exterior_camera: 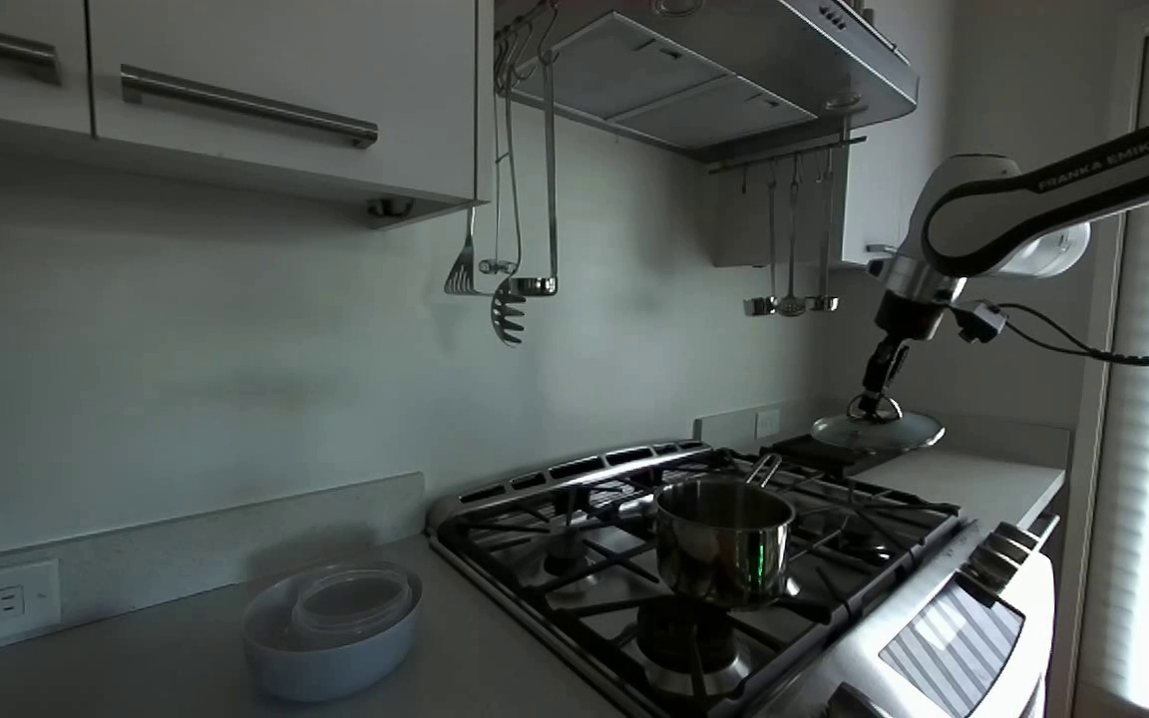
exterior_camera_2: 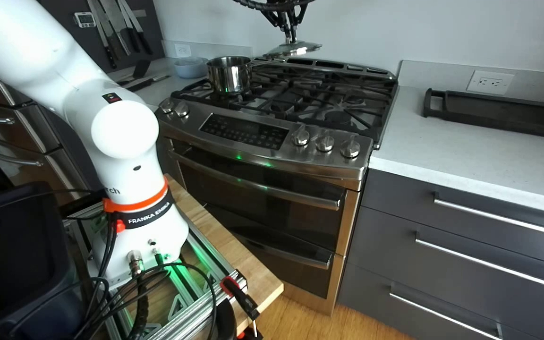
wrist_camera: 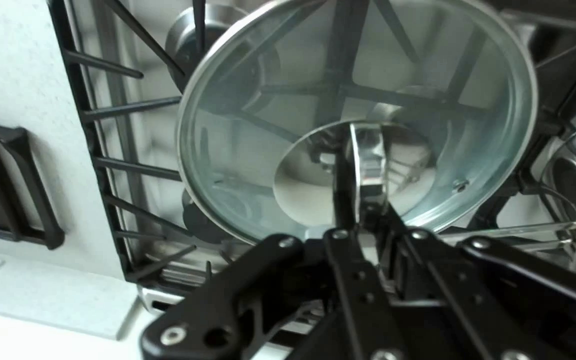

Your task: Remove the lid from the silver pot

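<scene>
My gripper [exterior_camera: 872,402] is shut on the loop handle of the lid [exterior_camera: 884,435], and holds it in the air beside and above the pot. The lid is round glass with a metal rim, slightly tilted, and also shows in an exterior view [exterior_camera_2: 294,49]. In the wrist view the gripper [wrist_camera: 365,197] has its fingers either side of the shiny handle above the lid's glass [wrist_camera: 248,130]. The silver pot [exterior_camera: 722,553] stands uncovered on the stove's burner grate, also in an exterior view [exterior_camera_2: 229,76]. In the wrist view only its wire handle and edge show at the right.
Black grates [exterior_camera_2: 300,101] cover the stove. A white round dish stack [exterior_camera: 330,663] stands on the counter beside the stove. A black tray [exterior_camera_2: 503,113] lies on the opposite counter. The range hood [exterior_camera: 734,60] and hanging utensils [exterior_camera: 792,249] are above.
</scene>
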